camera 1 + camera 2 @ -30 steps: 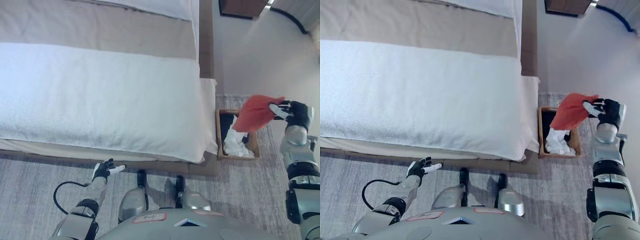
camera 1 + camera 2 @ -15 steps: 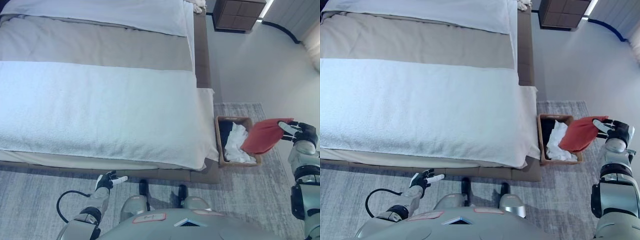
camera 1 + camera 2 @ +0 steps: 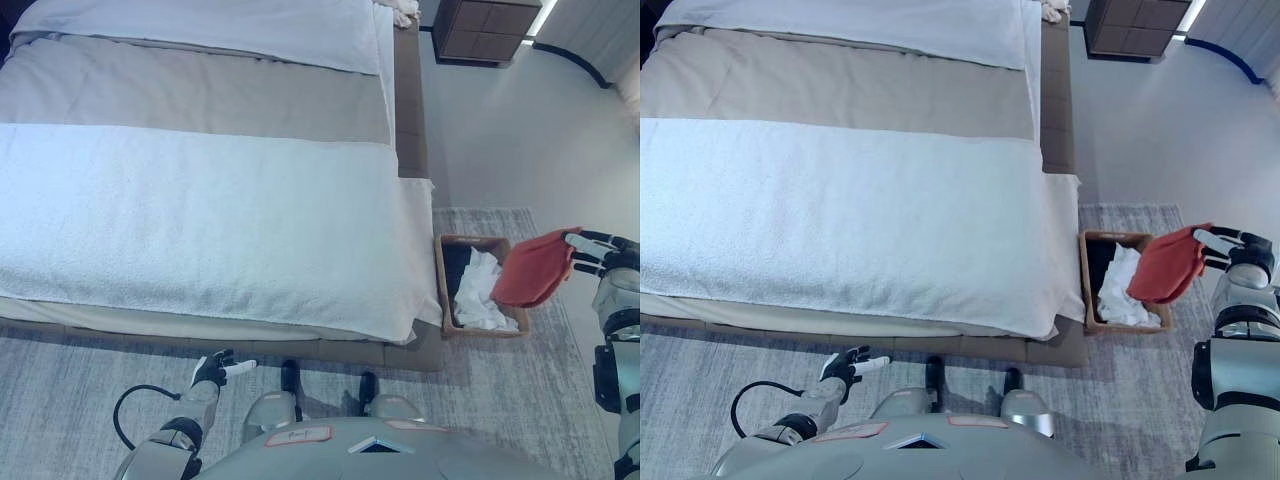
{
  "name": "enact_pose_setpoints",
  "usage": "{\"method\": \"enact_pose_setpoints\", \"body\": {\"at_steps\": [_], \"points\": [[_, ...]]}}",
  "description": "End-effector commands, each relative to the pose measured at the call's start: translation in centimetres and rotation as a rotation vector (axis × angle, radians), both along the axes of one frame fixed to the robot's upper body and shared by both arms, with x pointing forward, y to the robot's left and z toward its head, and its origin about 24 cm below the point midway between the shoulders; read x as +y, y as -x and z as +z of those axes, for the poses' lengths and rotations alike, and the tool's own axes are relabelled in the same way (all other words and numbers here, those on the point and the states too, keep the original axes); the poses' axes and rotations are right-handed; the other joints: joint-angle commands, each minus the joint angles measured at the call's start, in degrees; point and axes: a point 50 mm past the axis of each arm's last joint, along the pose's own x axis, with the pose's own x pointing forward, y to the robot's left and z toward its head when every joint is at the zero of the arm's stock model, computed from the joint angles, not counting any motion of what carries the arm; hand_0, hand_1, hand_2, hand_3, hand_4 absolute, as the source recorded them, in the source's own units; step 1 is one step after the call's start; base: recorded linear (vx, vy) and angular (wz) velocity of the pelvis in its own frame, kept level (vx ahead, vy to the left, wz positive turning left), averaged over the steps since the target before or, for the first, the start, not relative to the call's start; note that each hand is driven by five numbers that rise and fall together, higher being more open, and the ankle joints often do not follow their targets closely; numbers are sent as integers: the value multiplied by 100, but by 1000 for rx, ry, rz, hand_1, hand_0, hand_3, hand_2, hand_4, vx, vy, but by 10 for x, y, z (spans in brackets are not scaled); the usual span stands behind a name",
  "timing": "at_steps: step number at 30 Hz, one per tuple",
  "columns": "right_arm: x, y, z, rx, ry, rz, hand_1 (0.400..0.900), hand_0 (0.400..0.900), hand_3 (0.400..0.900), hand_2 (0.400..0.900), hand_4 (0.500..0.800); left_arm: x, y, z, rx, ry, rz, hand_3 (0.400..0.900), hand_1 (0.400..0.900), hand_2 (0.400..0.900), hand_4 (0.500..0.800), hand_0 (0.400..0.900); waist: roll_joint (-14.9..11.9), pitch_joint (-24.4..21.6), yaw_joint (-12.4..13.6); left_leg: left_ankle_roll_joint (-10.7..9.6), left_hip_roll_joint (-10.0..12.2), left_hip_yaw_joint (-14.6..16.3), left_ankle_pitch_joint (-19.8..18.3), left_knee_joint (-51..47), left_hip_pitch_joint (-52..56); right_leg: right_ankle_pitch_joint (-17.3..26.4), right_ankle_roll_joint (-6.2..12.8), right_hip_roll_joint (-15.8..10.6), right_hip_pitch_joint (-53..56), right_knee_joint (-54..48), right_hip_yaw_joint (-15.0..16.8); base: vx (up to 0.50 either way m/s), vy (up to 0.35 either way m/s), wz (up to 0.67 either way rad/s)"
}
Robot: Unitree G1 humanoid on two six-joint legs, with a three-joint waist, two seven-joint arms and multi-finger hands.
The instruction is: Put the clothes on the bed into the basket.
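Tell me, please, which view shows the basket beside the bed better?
The left eye view shows it slightly better: more of the basket rim and the white clothes inside are clear of the red cloth at the right hand. In the right eye view the red cloth covers more of its far corner.

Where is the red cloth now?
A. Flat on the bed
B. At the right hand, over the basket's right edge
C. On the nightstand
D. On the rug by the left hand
B: the red cloth hangs at the right hand, overlapping the right edge of the basket.
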Motion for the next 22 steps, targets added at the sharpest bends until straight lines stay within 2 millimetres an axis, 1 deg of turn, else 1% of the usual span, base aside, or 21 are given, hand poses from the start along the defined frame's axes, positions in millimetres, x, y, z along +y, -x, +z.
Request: {"method": "enact_pose_setpoints", "body": {"at_steps": [1, 8, 14, 15, 17, 20, 22], "points": [[-20, -13, 49, -97, 135, -4, 900, 900, 900, 900, 800, 7, -6, 3, -1, -45, -46, 900, 900, 900, 800, 900, -329, -301, 153, -220, 146, -281, -390, -25, 62, -338, 144, -221, 111, 322, 65, 0, 0, 0], [-16, -20, 52, -107, 142, 25, 900, 900, 900, 900, 800, 9, -4, 2, 7, -58, -37, 900, 900, 900, 800, 900, -329, -339, 142, -225, 140, -287, -397, -25, 57, -319, 137, -215, 132, 283, 60, 0, 0, 0], [-13, -19, 46, -94, 129, 38, 900, 900, 900, 900, 800, 9, -1, 1, 12, -50, -32, 900, 900, 900, 800, 900, -321, -353, 146, -231, 138, -258, -389, -25, 47, -282, 149, -215, 134, 218, 60, 0, 0, 0], [-10, -22, 46, -100, 132, 52, 900, 900, 900, 900, 800, 9, -1, 1, 12, -49, -28, 900, 900, 900, 800, 900, -323, -355, 142, -233, 139, -250, -387, -25, 41, -276, 149, -216, 128, 210, 69, 0, 0, 0], [-6, -23, 40, -93, 125, 74, 900, 900, 900, 900, 800, 8, -2, 1, 4, -41, -24, 900, 900, 900, 800, 900, -314, -342, 139, -231, 134, -247, -378, -25, 22, -266, 147, -212, 109, 203, 80, 0, 0, 0], [6, -24, 23, -78, 100, 120, 900, 900, 900, 900, 800, 7, -2, 1, -3, -27, -12, 900, 900, 900, 800, 900, -302, -326, 132, -226, 136, -236, -370, -25, 11, -258, 139, -212, 90, 209, 96, -6, -1, -1], [16, -20, 5, -44, 71, 153, 900, 900, 900, 900, 800, 7, -2, 1, -4, -17, -6, 900, 900, 900, 800, 900, -279, -311, 128, -226, 140, -230, -369, -25, 10, -250, 133, -211, 89, 204, 97, 0, 0, 0]]}}
